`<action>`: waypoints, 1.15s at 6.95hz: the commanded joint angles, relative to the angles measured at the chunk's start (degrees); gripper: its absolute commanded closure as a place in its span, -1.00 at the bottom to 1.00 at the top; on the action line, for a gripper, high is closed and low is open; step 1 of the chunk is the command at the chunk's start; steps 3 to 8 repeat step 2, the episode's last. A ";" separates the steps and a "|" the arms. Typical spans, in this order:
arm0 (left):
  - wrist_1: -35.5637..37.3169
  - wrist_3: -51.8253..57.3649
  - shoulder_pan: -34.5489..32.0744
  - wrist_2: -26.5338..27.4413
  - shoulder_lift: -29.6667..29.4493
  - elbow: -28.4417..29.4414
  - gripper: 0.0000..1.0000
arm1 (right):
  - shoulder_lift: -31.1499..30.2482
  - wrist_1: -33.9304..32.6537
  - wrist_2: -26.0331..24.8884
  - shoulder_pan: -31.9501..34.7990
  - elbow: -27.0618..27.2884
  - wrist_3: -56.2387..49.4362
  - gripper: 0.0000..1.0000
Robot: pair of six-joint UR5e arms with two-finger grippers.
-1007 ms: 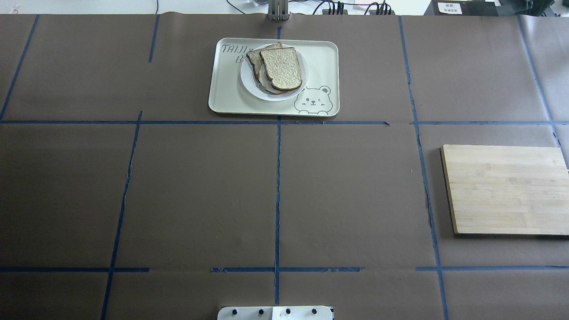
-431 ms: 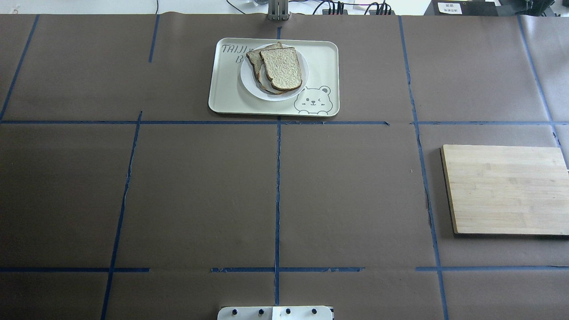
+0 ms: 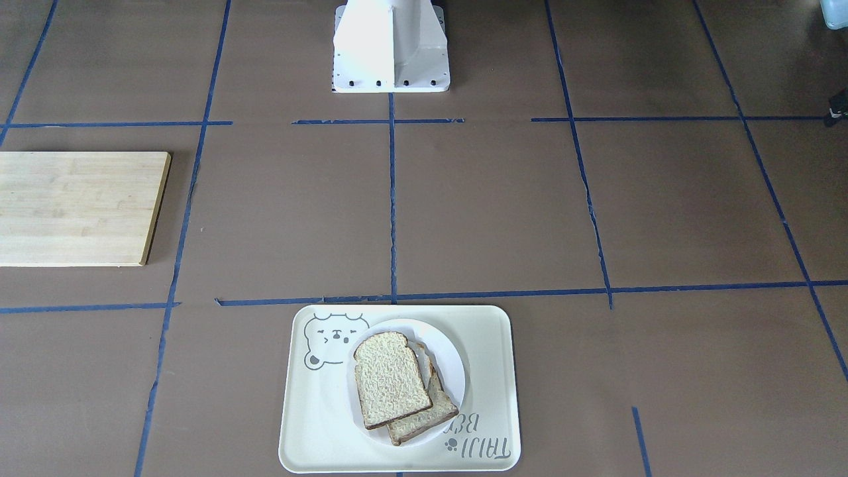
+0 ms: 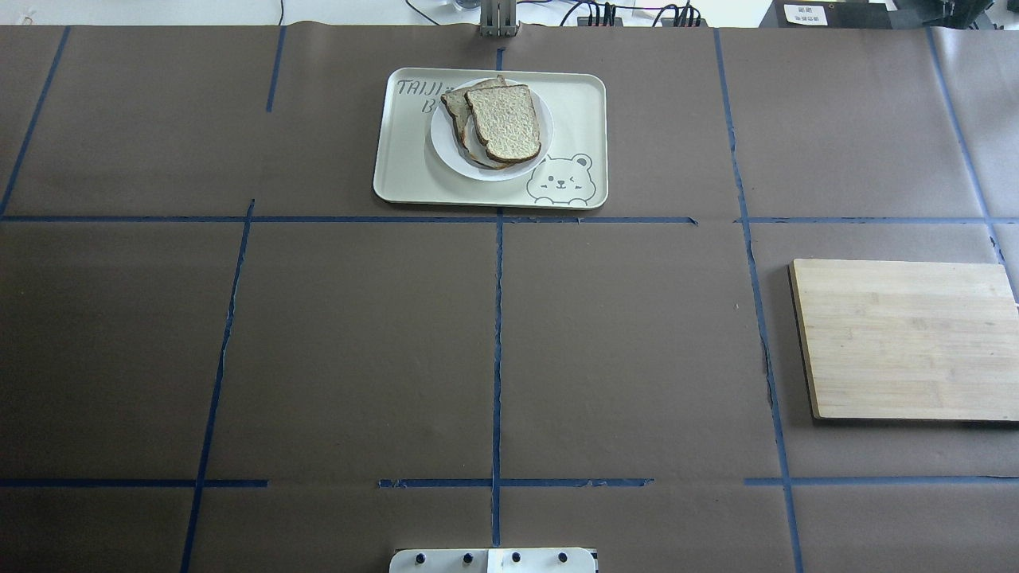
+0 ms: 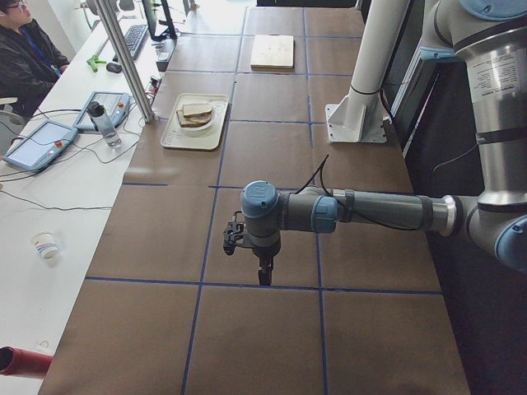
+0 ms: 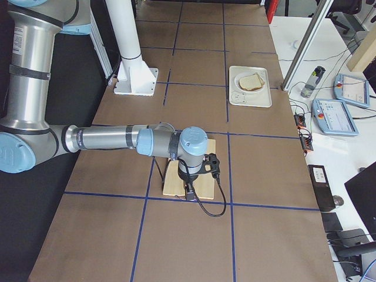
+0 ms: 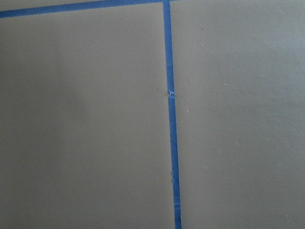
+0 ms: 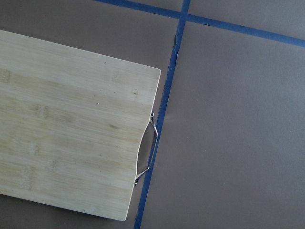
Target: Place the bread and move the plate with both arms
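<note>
Bread (image 4: 504, 121) on plate (image 4: 446, 151), far fr jaws

Bright, even light with soft shadows, sharp views, glare washing out the white pedestal (image 3: 391, 40)

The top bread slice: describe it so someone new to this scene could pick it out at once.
On the far side of the brown table from the robot, find the cream bear-print tray, with a round white plate on it. Three slices overlap there; the bread lies on top, dark-crusted, partly covering the other slices.
</note>
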 commanded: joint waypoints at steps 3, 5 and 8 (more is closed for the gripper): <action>-0.04 0.15 0.09 0.07 -0.11 0.07 -1.00 | 0.00 0.03 0.00 -0.09 0.00 0.09 -1.00; -0.04 0.15 0.09 0.07 -0.11 0.07 -1.00 | 0.00 0.03 0.00 -0.09 0.00 0.09 -1.00; -0.04 0.15 0.09 0.07 -0.11 0.07 -1.00 | 0.00 0.03 0.00 -0.09 0.00 0.09 -1.00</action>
